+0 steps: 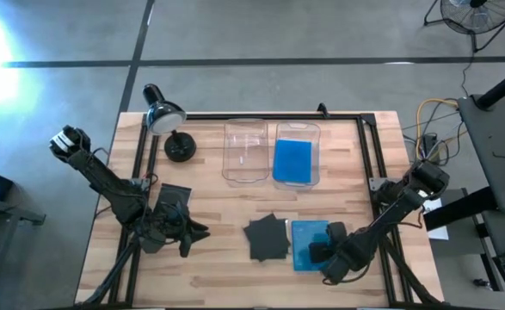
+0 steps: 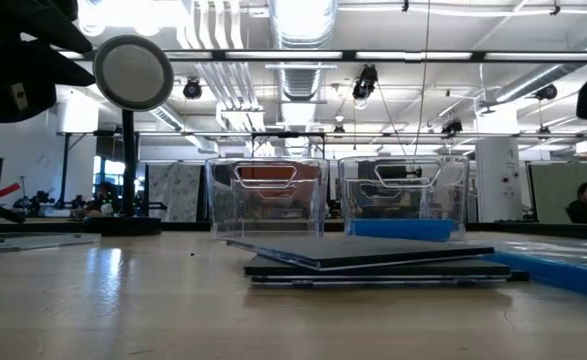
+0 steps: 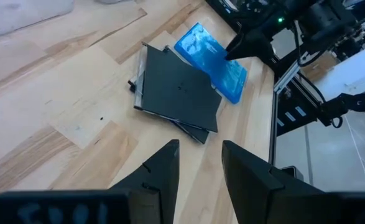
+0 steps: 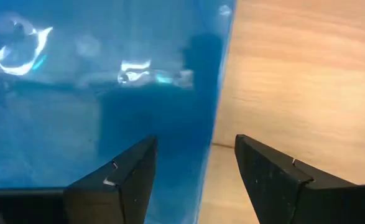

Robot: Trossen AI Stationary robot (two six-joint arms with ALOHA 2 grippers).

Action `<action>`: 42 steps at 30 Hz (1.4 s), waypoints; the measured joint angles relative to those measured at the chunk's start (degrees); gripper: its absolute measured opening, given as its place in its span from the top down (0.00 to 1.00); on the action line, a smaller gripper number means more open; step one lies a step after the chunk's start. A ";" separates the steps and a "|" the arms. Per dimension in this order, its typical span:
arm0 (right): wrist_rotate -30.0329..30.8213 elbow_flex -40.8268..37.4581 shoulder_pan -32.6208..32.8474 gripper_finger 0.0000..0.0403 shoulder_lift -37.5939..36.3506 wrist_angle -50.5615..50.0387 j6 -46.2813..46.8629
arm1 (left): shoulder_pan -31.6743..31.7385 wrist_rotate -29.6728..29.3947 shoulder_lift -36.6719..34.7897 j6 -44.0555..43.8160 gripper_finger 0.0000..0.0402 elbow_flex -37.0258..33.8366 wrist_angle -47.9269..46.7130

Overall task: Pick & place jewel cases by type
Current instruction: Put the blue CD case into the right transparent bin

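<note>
A translucent blue jewel case (image 1: 308, 234) lies flat on the table near the front. My right gripper (image 4: 194, 146) points down over it, open. One finger stands over the case and the other over bare wood beyond the case's edge (image 4: 216, 99); I see no touch. Left of it, dark jewel cases (image 1: 266, 237) lie stacked askew, the top one tilted (image 2: 363, 250). Another blue case (image 1: 292, 160) lies in the right clear bin (image 1: 314, 131). My left gripper (image 3: 201, 155) hangs over the table's left part with its fingers a little apart and nothing between them.
A clear bin (image 1: 245, 151) with nothing in it stands left of the bin with the blue case, both at the table's far middle. A desk lamp (image 1: 164, 116) stands at the far left. Black rails (image 1: 368, 155) run along the table's edges. Bare wood (image 1: 226, 267) lies in front of the stack.
</note>
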 joint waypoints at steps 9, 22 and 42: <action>7.65 -5.59 -2.07 0.47 -3.00 14.90 -1.56 | 0.04 2.76 0.19 -0.98 0.74 0.00 0.81; 14.78 -5.30 -17.40 0.47 -2.44 33.02 -27.15 | 1.27 4.45 5.29 -4.62 0.74 0.00 2.72; 11.21 -3.42 -15.26 0.47 -2.50 23.85 -18.17 | 26.75 28.24 18.80 15.55 0.74 11.57 5.80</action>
